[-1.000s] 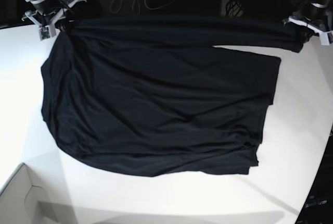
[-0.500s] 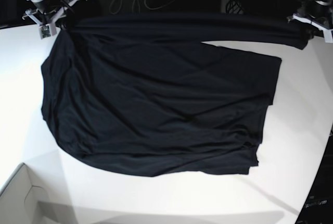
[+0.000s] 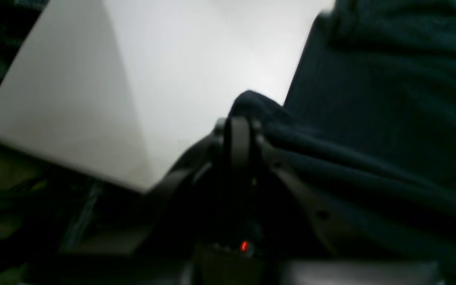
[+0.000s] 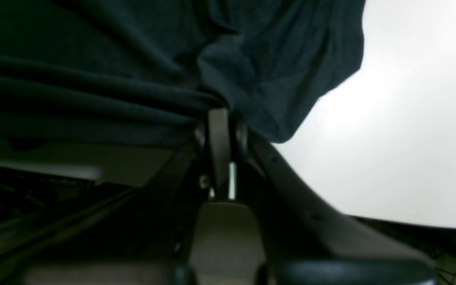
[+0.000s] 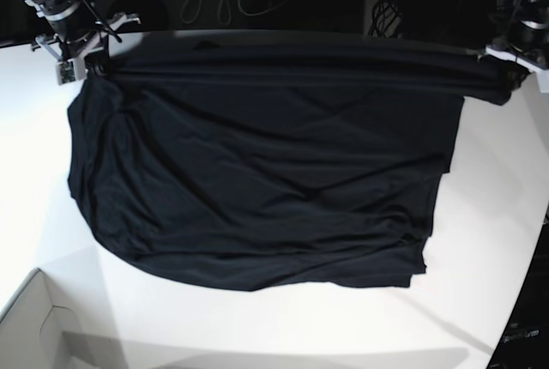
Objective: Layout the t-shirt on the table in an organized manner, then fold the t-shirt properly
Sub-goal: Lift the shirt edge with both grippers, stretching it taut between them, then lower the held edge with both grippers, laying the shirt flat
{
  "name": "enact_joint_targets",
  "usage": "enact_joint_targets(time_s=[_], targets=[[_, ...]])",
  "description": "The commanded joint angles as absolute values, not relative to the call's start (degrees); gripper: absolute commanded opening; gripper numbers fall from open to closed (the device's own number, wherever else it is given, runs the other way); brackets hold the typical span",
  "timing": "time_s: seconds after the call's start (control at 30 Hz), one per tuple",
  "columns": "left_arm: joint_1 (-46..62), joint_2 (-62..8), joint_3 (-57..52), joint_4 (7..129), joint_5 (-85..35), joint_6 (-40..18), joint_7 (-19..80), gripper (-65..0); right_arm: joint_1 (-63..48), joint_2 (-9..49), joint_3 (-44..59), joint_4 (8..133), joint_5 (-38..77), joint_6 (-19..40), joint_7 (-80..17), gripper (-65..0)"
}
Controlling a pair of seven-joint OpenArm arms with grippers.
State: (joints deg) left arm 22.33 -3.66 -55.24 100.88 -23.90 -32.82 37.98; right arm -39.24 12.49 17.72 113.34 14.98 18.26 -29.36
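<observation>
Base view: the t-shirt lies spread over the middle of the table, black fabric wrinkled, near hem ragged and bunched toward the near right. Its far edge is pulled into a taut band running left to right along the table's far edge, strung between the two claws.

Right gripper sits at the far left corner of the shirt, left gripper at the far right corner. Each is at the very end of that band, so the cloth hangs between them and drapes toward the near side.

Right wrist view: right gripper jaws pressed together on a bunched fold of the t-shirt; fabric fans out from the pinch, white table to the right.

Left wrist view: blurred, but left gripper jaws are together with a lump of the t-shirt pinched at the tips; cloth runs off right, bare table to the left.

A pale cardboard box corner shows at the near left.
</observation>
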Motion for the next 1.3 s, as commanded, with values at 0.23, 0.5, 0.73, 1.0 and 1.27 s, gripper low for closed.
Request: enact_joint_targets(time_s=[0.23, 0.5, 0.73, 1.0, 1.27], targets=[[14.99, -4.53, -55.6, 101.32, -24.22, -32.48, 45.67, -64.9, -33.36, 12.97, 17.27, 112.66, 14.64, 18.33, -28.62, -65.0], [8.4, -4.0, -52.35, 99.47, -14.81, -32.4, 46.02, -64.9, -28.26, 13.23, 14.99, 107.21, 14.64, 18.33, -28.62, -65.0], [6.37, -4.0, -49.54, 94.64, -11.47, -32.4, 45.67, -64.9, -26.15, 13.41, 15.08, 103.16, 14.64, 18.33, -28.62, -65.0], [6.37, -3.91, -49.54, 94.37, -11.82, -32.4, 45.58, -64.6, -24.92, 14.55, 15.43, 103.08, 14.64, 18.33, -28.53, -65.0], [5.93, -2.86, -48.04, 94.29, -11.82, -32.48, 45.49, -64.5, -24.13, 15.16, 15.43, 102.99, 14.64, 18.33, -28.53, -65.0]])
